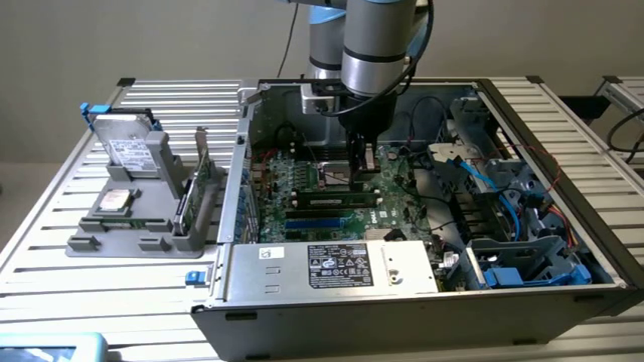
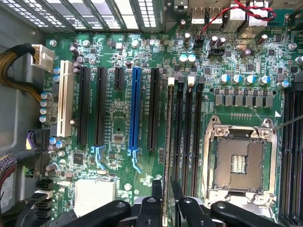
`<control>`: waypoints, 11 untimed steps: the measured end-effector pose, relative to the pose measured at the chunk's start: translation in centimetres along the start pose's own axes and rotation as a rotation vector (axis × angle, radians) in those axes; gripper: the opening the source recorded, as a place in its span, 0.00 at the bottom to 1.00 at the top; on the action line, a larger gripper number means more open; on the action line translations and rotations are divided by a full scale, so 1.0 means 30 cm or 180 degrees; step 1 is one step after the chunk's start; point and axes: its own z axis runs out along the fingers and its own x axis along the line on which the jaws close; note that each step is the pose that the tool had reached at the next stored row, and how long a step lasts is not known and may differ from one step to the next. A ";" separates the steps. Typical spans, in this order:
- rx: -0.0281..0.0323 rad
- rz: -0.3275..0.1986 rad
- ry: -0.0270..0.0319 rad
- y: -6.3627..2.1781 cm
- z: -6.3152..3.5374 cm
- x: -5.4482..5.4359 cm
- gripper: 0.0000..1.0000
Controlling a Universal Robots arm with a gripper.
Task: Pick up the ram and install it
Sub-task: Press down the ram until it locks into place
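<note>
The ram [image 1: 337, 201] is a thin green stick with a pale label. It stands on edge in a black slot of the motherboard [image 1: 302, 177] inside the open computer case. The wrist view has it edge-on [image 2: 168, 142], in the slot nearest the long expansion slots. My gripper [image 1: 364, 170] hangs a little above its right end in the exterior view. The two black fingers [image 2: 156, 196] stand on either side of the stick with a small gap, so the gripper [image 2: 166, 189] is open and holds nothing.
The CPU socket [image 2: 239, 161] lies beside the memory slots, with more black slots past it. A silver power supply [image 1: 332, 265] fills the case's front. Blue cables and drive bays [image 1: 503, 219] crowd the exterior view's right. A grey rack [image 1: 141, 226] outside holds a silver drive [image 1: 129, 147] and a green card [image 1: 198, 188].
</note>
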 end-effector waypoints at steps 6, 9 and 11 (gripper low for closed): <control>0.0000 0.0000 0.0000 0.000 0.000 0.000 0.11; -0.0001 0.0007 0.0000 -0.005 0.000 0.000 0.11; -0.0001 0.0012 0.0001 -0.013 0.000 0.000 0.11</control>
